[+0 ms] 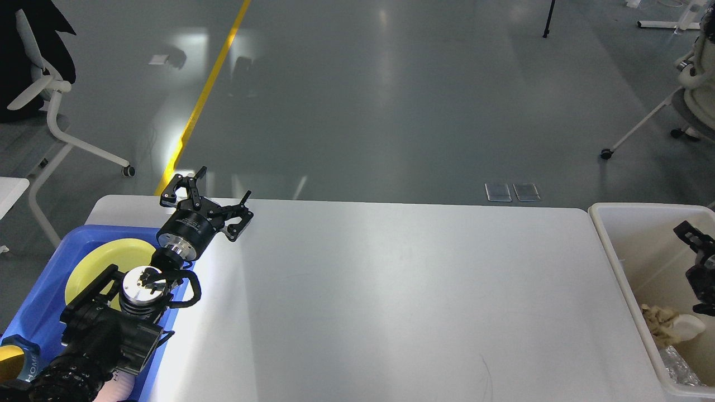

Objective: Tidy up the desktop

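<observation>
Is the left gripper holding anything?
No: the left gripper is open above the desktop with nothing between its fingers.

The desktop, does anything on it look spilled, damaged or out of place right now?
Nothing much stands out. The desktop is bare apart from a thin dark hair-like line near its front edge. The yellow plate lies in the blue tray, and crumpled waste lies in the cream bin.

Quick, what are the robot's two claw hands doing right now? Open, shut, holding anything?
Left gripper: open, holding nothing, above the far left corner of the desktop.
Right gripper: over the cream bin, partly cut off at the frame edge; cannot tell.
</observation>
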